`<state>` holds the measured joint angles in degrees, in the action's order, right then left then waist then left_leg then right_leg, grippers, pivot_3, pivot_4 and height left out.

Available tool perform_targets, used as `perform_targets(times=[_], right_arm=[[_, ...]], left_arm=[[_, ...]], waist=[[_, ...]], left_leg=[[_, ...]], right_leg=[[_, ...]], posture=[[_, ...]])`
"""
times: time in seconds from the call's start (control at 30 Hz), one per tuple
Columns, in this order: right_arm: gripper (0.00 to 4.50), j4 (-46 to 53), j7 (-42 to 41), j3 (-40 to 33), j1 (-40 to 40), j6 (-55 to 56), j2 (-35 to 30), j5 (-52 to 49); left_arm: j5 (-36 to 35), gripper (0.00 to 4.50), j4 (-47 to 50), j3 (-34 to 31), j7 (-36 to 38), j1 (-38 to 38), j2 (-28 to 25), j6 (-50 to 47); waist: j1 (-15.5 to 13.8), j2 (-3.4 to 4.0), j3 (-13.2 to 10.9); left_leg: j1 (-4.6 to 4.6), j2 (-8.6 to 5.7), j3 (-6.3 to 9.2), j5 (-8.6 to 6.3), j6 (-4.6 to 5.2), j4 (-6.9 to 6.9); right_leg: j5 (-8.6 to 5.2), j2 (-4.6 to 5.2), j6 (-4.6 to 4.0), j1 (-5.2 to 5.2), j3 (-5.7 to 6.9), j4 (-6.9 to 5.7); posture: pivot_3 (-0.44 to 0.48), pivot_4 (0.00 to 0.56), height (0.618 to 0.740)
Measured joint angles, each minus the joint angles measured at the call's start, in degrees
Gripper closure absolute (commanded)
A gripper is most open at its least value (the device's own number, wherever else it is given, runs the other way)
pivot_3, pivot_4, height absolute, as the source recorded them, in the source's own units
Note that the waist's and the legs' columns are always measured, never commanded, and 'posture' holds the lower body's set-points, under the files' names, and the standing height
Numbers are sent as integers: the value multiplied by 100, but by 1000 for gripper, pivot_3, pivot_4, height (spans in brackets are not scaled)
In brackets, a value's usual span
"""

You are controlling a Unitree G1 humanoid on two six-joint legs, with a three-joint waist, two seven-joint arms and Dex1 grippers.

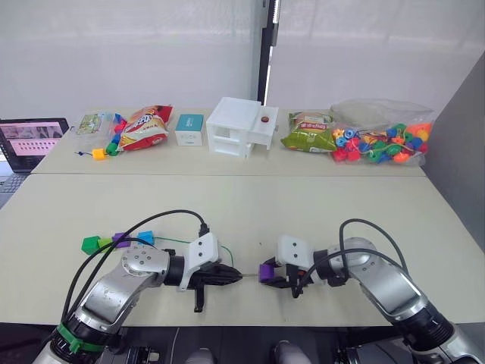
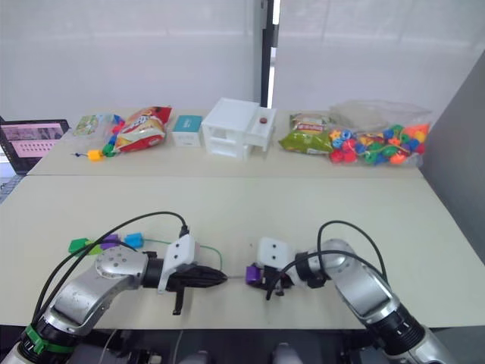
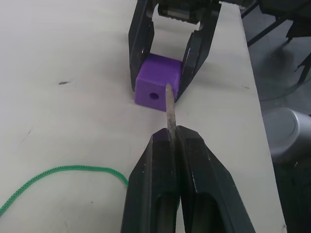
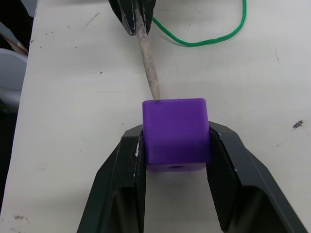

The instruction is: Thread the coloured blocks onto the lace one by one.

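The right tool (image 4: pixel 175 145) squeezes a small, light purple block (image 4: pixel 175 131) just above the table (image 1: pixel 303 220). The left tool (image 3: pixel 176 141) pinches the lace (image 3: pixel 58 171) by its stiff tip, which seems to sit just beside the hole. The cord is floppy, so hold the tip.

Around the purple cube (image 1: pixel 266 272) the near worktop (image 1: pixel 250 216) lies bare on the far side, an open band reaching back to the white box (image 1: pixel 241 127) and the snack bags beside it. On one side of the cube, the left gripper (image 1: pixel 227 277) — jaws closed on the lace tip (image 3: pixel 169 109) — blocks the way; on the other, the right gripper (image 1: pixel 284 277) clamps it. Beyond the left gripper, loose green lace (image 4: pixel 209 34) and a row of blocks (image 1: pixel 117 241) clutter the surface — black cables arch over both arms.
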<state>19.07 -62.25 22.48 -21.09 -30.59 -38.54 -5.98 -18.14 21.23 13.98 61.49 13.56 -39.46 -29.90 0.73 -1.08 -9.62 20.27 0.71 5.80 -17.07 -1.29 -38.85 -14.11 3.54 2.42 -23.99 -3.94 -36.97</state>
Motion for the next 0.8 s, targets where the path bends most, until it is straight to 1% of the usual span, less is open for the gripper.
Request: perform_targets(times=[0.23, 0.8], right_arm=[[3330, 0, -16, 4, -3, 2, -6, -3], [3330, 0, -31, 35, -11, -3, -22, -3]], left_arm=[[19, 4500, -105, 12, -13, 0, 7, 9], [31, 4500, -264, 77, -21, 59, 210, 126]], waist=[[1, 0, 0], [-4, 0, 0]], left_leg=[[0, 0, 0, 0, 0, 0], [0, 0, 0, 0, 0, -1]], right_leg=[[0, 0, 0, -1, 0, 0], [0, 0, 0, 1, 0, 0]], posture=[[0, 150, 740], [0, 150, 740]])
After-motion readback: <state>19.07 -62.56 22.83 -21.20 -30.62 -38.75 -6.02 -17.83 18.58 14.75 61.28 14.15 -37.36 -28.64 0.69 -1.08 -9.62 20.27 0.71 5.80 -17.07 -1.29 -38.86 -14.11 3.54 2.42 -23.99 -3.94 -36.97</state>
